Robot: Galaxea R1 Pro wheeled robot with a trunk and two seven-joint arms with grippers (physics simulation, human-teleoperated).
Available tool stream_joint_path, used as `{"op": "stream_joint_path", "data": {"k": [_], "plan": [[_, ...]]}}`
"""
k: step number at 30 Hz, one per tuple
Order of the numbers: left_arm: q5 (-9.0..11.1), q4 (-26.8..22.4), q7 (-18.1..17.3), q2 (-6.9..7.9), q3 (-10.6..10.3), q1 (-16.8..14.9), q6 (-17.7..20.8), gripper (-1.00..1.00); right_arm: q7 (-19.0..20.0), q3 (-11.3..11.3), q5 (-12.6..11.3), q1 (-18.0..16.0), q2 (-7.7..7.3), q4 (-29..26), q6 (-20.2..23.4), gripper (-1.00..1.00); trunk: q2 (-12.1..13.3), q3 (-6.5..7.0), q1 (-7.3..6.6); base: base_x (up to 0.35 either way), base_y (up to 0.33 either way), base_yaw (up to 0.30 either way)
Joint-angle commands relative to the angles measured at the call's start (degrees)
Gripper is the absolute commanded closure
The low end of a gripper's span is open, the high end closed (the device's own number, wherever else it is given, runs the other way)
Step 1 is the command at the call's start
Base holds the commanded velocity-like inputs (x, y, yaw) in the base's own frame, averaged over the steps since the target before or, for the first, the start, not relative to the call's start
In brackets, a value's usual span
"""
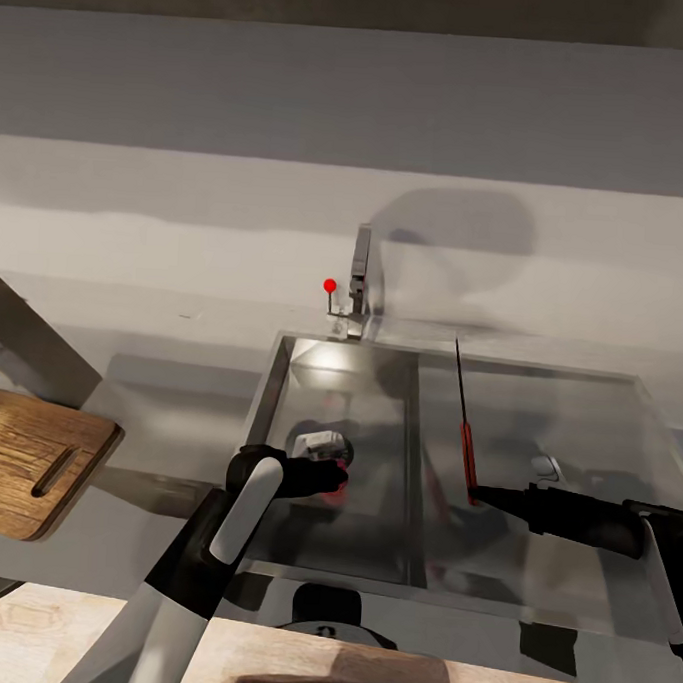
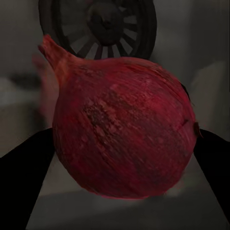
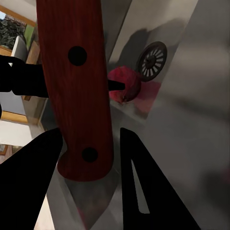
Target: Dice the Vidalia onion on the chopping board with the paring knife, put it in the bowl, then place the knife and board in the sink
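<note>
Onion (image 2: 124, 127): red bulb low in the sink (image 1: 379, 384), near the round drain (image 2: 98, 24), clamped between the two dark fingers of the left gripper (image 1: 336, 475). Knife (image 1: 465, 428): red handle, dark blade pointing toward the faucet (image 1: 360, 272), gripped at the handle by the right gripper (image 1: 479, 494) above the sink. Wooden board (image 1: 30, 460): on the grey counter (image 1: 168, 413), well apart, left of the sink

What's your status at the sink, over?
Left claw shut on Vidalia onion, low in sink. Right claw shut on paring knife, blade up. Chopping board waiting left. Nothing blocking.
</note>
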Motion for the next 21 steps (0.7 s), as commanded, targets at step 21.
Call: {"op": "stream_joint_path", "data": {"k": [21], "plan": [[0.3, -0.3, 0.5, 0.0, 0.0, 0.0, 0.2, 1.0, 0.1, 0.0, -0.2, 0.0, -0.02, 0.0, 0.4, 1.0, -0.1, 0.33, 0.03, 0.0, 0.0, 0.0]]}}
